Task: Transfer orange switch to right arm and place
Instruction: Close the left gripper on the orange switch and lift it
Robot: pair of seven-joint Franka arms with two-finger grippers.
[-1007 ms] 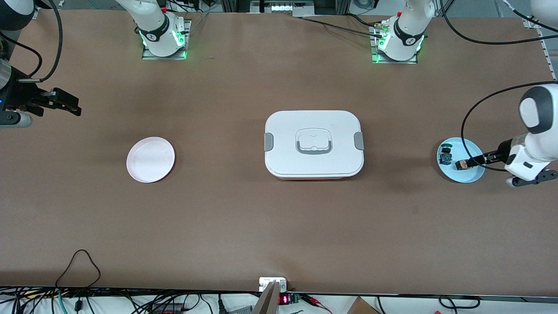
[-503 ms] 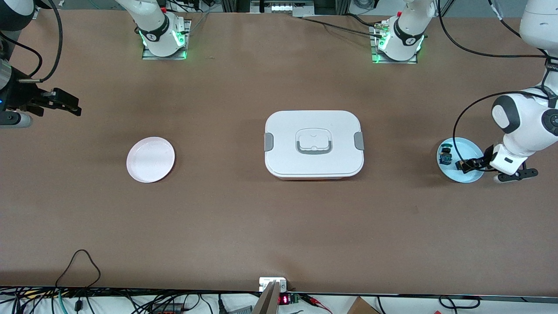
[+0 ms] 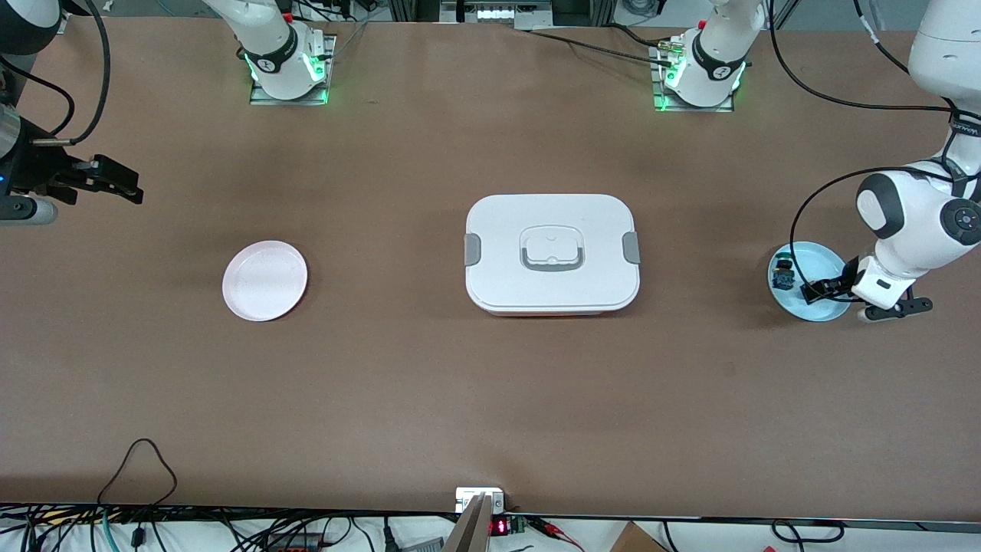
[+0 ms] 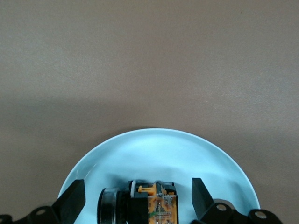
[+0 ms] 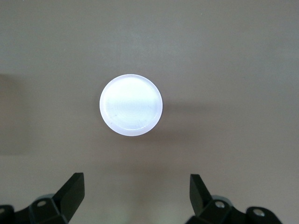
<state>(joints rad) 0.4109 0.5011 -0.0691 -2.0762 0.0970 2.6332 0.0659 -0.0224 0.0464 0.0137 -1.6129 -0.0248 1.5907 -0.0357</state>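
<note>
The orange switch (image 4: 148, 205), black with an orange part, lies on its side on the light blue plate (image 4: 163, 149). My left gripper (image 4: 136, 201) is low over this plate, open, one finger on each side of the switch with gaps to both. In the front view the left gripper (image 3: 815, 290) covers the switch on the blue plate (image 3: 829, 310). A blue-topped black switch (image 3: 782, 274) sits on the same plate. My right gripper (image 3: 115, 182) waits open and empty in the air at the right arm's end of the table; it also shows in the right wrist view (image 5: 135, 196).
A pink plate (image 3: 264, 280) lies on the table toward the right arm's end and shows in the right wrist view (image 5: 131, 105). A white lidded box (image 3: 552, 253) with grey clips stands mid-table. Cables run along the edge nearest the front camera.
My left arm has swung its wrist upright and brought the gripper down over the blue plate, around the orange switch. The right arm has not moved.
</note>
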